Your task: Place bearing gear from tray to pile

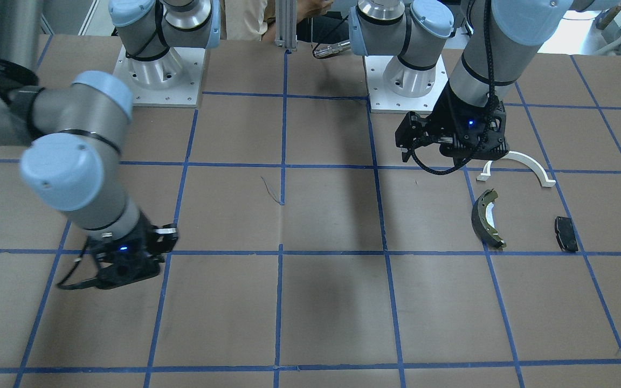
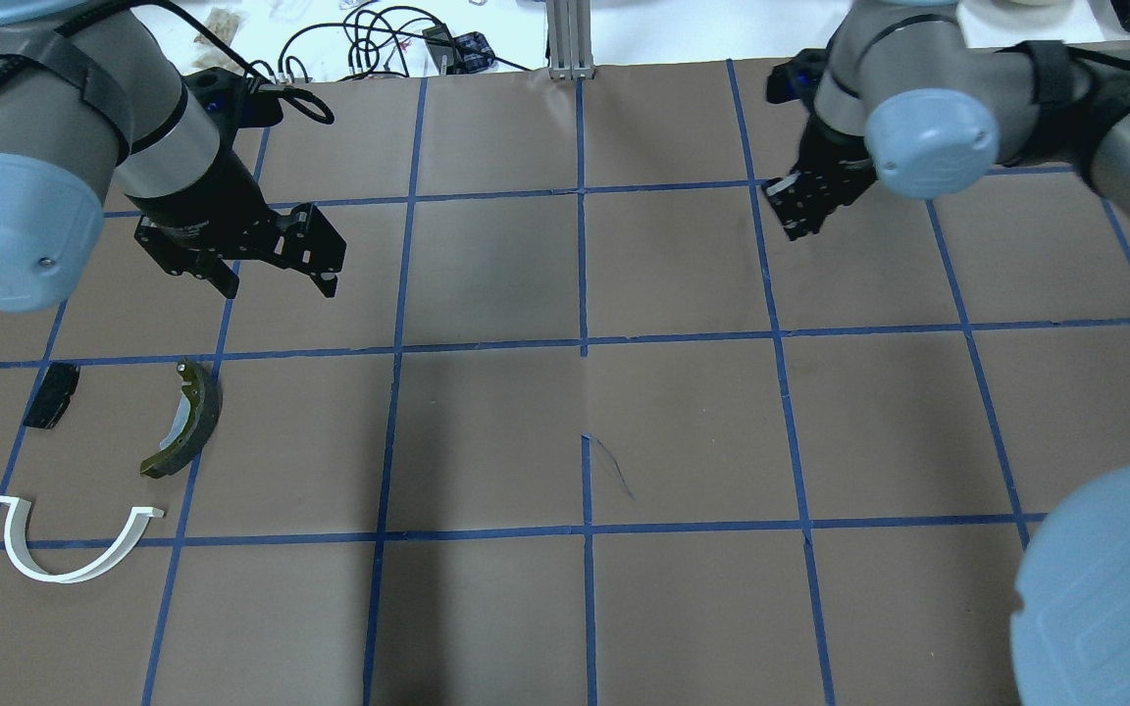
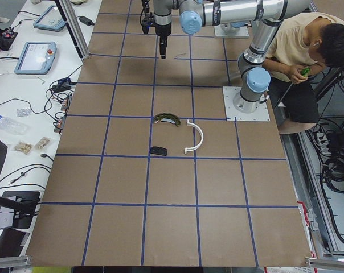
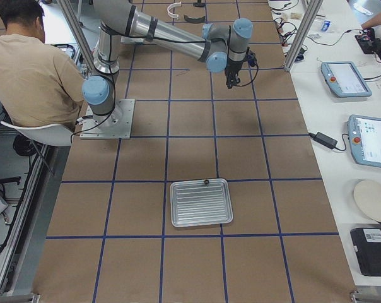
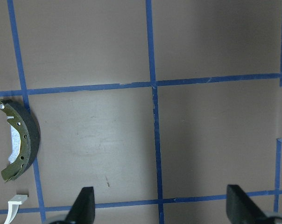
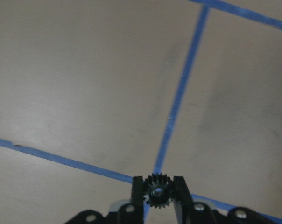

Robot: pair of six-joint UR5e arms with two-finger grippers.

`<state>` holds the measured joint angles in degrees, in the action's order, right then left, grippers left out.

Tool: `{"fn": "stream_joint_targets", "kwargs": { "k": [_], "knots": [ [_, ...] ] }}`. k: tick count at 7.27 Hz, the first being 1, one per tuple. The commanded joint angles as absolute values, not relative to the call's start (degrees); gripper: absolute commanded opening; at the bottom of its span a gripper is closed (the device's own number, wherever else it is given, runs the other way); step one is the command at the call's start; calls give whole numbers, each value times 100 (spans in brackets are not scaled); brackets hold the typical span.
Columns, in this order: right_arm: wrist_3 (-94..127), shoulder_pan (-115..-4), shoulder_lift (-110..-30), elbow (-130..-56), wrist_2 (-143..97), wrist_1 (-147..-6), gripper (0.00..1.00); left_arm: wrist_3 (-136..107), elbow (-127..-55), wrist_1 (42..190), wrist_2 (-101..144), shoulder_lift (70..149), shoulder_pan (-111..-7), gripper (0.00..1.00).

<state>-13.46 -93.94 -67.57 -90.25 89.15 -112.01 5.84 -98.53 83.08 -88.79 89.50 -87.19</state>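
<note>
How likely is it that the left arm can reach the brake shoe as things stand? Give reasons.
Probably yes. The left claw hangs open and empty near the brake shoe, with nothing between them.

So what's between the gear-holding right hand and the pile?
Overhead view: from the gear in the right hand to the pile, only bare table and blue tape lines; the open left hand hovers beside that path.
</note>
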Motion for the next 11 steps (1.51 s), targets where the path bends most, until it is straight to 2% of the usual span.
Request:
{"fn": "stream_joint_targets", "kwargs": {
  "k": [1, 4, 5, 6, 7, 8, 11],
  "knots": [
    [307, -10788, -6550, -9035, 8886, -11511, 0, 580, -9861, 8314, -8868, 8965, -8719, 100],
    [1501, -11671, -5671, -9088, 8868, -12584, 4, 589, -9861, 8315, -8877, 8956, -8719, 100],
    [1677, -11733, -5660, -9131, 8633, -12760, 6, 580, -9861, 8314, -8860, 8973, -8719, 100],
    [1696, -11751, -5730, -9193, 8596, -12770, 42, 589, -9861, 8367, -8868, 8939, -8719, 100],
    [1531, -11716, -5826, -9228, 8709, -12771, 84, 598, -9853, 8376, -8807, 8973, -8727, 100],
    [1094, -11481, -6036, -9237, 8719, -12683, 100, 598, -9844, 8367, -8833, 9000, -8719, 100],
    [-2151, -9483, -6809, -9237, 8974, -11780, 100, 458, -9827, 8279, -8833, 9333, -8719, 100]
  ]
}}
